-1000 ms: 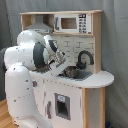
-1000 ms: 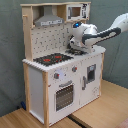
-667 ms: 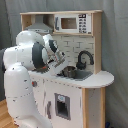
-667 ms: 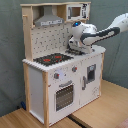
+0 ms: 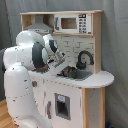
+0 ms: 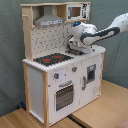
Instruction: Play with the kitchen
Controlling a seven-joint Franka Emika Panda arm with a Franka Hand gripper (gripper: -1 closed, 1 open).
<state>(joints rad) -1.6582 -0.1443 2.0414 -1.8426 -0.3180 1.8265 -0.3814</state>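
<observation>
We start right at the gripper (image 5: 66, 71), and honestly we cannot tell how its jaws stand: in the first exterior view it is a dark blur low over the grey sink (image 5: 80, 74), and in the second exterior view the wrist hides it behind the counter edge. We can say it sits down at the basin, just beside the black faucet (image 5: 84, 58), which curves up on the first exterior view's right of it. Pulling back, we see the white arm (image 6: 95, 34) reaching in from the second exterior view's right, bent down over the worktop, while in the first exterior view its bulky white body fills the left side in front of the cabinet. Out further, we have the kitchen (image 6: 59, 85) itself, standing upright on a wooden floor against a grey curtain. Its black stovetop (image 6: 53, 58) with red rings lies on the second exterior view's left of the arm, the oven door (image 6: 64, 95) closed below it, knobs above the door. Up top, we see the grey hood (image 6: 48, 20) and a toy microwave (image 5: 73, 23) on the upper shelf.
</observation>
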